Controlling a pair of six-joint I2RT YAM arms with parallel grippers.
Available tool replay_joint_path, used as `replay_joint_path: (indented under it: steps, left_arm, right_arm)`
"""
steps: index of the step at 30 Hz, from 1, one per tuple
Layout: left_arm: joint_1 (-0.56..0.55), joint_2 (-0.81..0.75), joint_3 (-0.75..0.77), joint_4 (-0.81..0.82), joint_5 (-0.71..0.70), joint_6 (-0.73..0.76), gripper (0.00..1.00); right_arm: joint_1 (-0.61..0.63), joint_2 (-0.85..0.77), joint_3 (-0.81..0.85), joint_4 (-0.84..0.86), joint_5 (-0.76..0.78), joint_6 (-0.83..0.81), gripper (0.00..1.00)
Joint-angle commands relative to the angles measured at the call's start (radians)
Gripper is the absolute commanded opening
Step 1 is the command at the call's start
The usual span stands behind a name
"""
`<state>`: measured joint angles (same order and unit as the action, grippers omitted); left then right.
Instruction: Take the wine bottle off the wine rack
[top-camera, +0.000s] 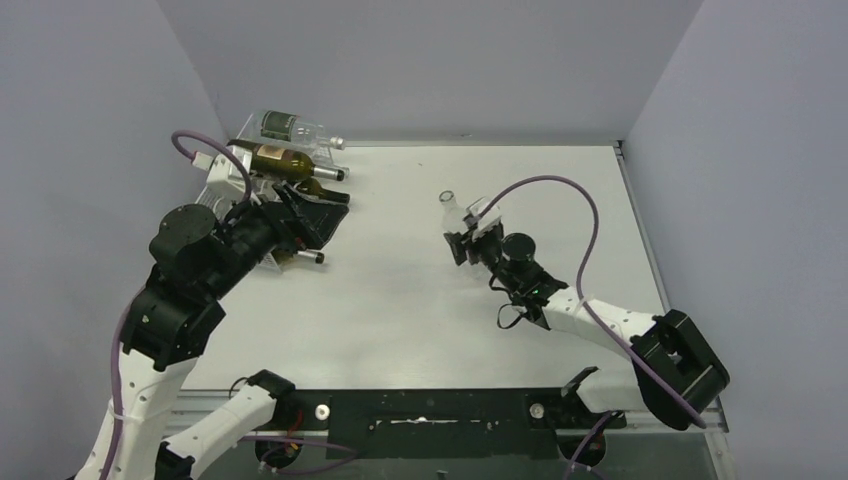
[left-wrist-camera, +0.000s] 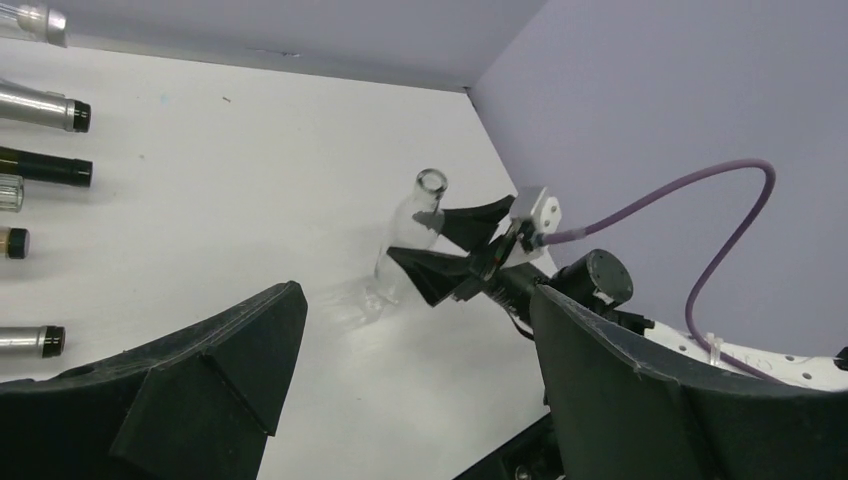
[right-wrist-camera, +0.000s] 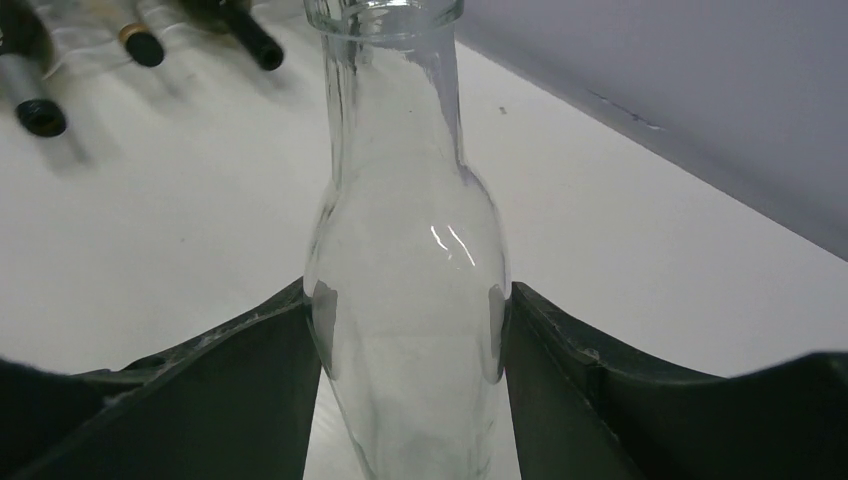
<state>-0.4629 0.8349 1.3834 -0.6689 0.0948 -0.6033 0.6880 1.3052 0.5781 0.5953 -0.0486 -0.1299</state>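
- Top: the wine bottle (top-camera: 452, 208) stands upright on the bench (top-camera: 400, 300), well apart from the wine rack (top-camera: 232, 170) at 10 o'clock.
- Left wrist: the left jaws gape wide, holding nothing.
- Right wrist: the right jaws clamp the bottle's clear body.

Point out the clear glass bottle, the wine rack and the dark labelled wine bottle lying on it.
clear glass bottle (right-wrist-camera: 410, 290): right wrist view, on its bulging shoulder.
wine rack (top-camera: 218, 185): top external view, on its see-through left edge.
dark labelled wine bottle (top-camera: 285, 160): top external view, on its body.
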Motion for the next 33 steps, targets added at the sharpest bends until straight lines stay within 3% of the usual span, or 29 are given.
replay_joint_path:
  steps: [1, 14, 19, 24, 33]
  left_arm:
    - [0.003, 0.007, -0.043, 0.071, -0.01, 0.018, 0.84]
    - [0.003, -0.001, -0.134, 0.146, 0.037, -0.026, 0.84]
    - [0.003, -0.001, -0.15, 0.154, 0.038, -0.026, 0.84]
    - [0.003, 0.004, -0.159, 0.159, 0.042, -0.027, 0.84]
    - [0.003, 0.02, -0.17, 0.182, 0.057, -0.04, 0.84]
  right_arm:
    - [-0.121, -0.087, 0.017, 0.234, 0.06, 0.111, 0.22]
    - [-0.579, 0.049, 0.076, 0.441, -0.046, 0.257, 0.21]
    - [-0.654, 0.149, 0.099, 0.521, -0.044, 0.209, 0.21]
    - [-0.743, 0.238, 0.052, 0.706, -0.091, 0.252, 0.22]
    - [-0.839, 0.326, 0.053, 0.733, -0.159, 0.279, 0.22]
